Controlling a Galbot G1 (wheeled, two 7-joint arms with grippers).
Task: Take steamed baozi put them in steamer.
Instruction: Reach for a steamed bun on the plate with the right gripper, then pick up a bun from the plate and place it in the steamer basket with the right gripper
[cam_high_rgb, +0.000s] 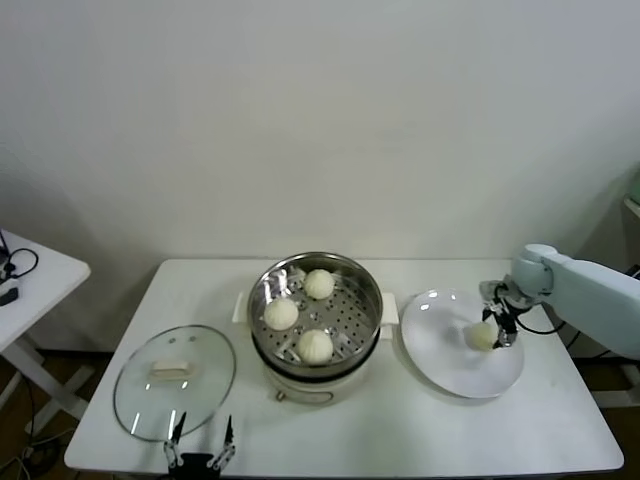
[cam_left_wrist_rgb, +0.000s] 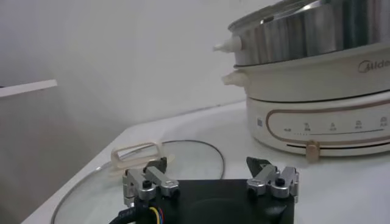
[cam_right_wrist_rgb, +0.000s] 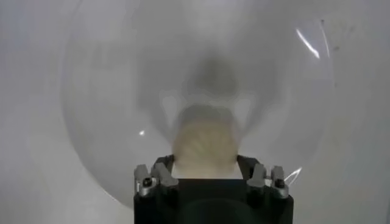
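The steamer (cam_high_rgb: 365, 285), a steel pot on a cream base, stands mid-table and holds three baozi on its perforated tray: one at the back (cam_high_rgb: 319, 284), one at the left (cam_high_rgb: 281, 313), one at the front (cam_high_rgb: 315, 346). My right gripper (cam_high_rgb: 497, 330) is over the white plate (cam_high_rgb: 445, 350) and open around the fourth baozi (cam_high_rgb: 483, 335). In the right wrist view this baozi (cam_right_wrist_rgb: 204, 146) fills the gap between the fingers of the right gripper (cam_right_wrist_rgb: 205, 164), on the plate (cam_right_wrist_rgb: 109, 91). My left gripper (cam_high_rgb: 200, 445) is open and empty at the table's front edge.
The glass lid (cam_high_rgb: 175, 380) with a cream handle lies flat left of the steamer; in the left wrist view the lid (cam_left_wrist_rgb: 183, 158) is just beyond the left gripper (cam_left_wrist_rgb: 207, 164), with the steamer (cam_left_wrist_rgb: 317, 73) behind. A second white table (cam_high_rgb: 30, 285) stands at far left.
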